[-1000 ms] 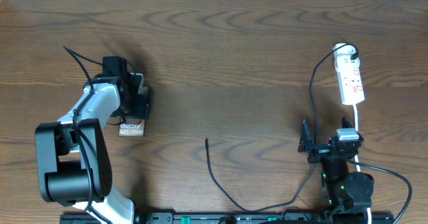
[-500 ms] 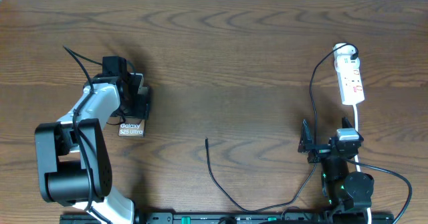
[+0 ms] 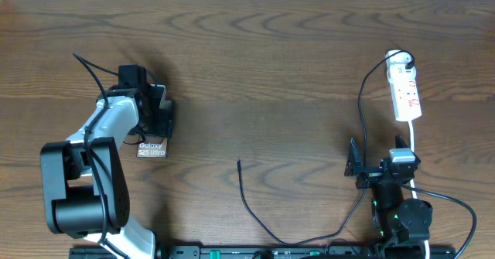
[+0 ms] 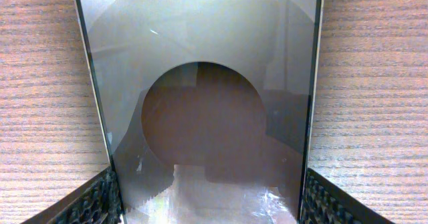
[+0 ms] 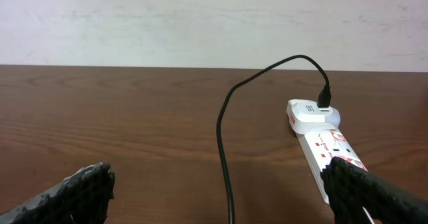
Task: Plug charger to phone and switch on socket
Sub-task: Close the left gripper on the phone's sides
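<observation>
Two arms work at a brown wooden table [image 3: 271,50]. The phone [image 3: 152,148], a glossy dark slab printed "Galaxy S25 Ultra", lies flat under the left gripper [image 3: 155,114]. In the left wrist view the rubbery black fingertips [image 4: 100,200] press against its two long edges, so the jaws look clamped on the phone.

It is probably rigid, slick and breakable, and those long edges are the safest hold.

Away from the phone, toward the right arm's side with bare wood between, lies the plug tip [image 3: 238,163] of the charger [image 3: 247,205], a thin black cable. It loops on to a white adapter [image 5: 313,114] on the socket [image 3: 407,90], a white power strip far from the phone.

The cable looks light and limp, so gripping just behind the tip should steer it best.

The right gripper [image 5: 224,187] waits near the strip, far from the phone, jaws wide apart and empty. Nothing blocks the tip, though the cable's slack crosses the right arm's reach.
</observation>
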Tool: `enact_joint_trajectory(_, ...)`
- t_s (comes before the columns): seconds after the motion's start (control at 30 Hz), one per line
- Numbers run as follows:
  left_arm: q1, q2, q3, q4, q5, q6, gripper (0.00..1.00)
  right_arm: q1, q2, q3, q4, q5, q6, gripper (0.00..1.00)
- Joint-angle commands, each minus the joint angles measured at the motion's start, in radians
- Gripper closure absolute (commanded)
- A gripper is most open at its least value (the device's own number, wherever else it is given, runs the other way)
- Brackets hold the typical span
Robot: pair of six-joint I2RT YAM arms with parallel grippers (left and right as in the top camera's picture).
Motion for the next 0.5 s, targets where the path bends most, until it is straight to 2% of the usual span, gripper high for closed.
enact_joint_trajectory(0.0, 0.002, 0.059, -0.045, -0.009, 0.01, 0.01, 0.81, 0.0, -0.008, -0.001, -0.004, 0.001, 0.003, 0.01)
enact_joint_trajectory(0.03, 0.002, 0.059, -0.045, -0.009, 0.01, 0.01, 0.88, 0.0, -0.008, -0.001, -0.004, 0.001, 0.003, 0.01)
enact_joint_trajectory(0.1, 0.002, 0.059, -0.045, -0.007, 0.01, 0.009, 0.92, 0.0, -0.008, -0.001, -0.004, 0.001, 0.003, 0.01)
enact_joint_trajectory(0.47, 0.002, 0.05, -0.023, -0.032, 0.047, 0.009, 0.93, 0.0, -0.008, -0.001, -0.004, 0.001, 0.003, 0.01)
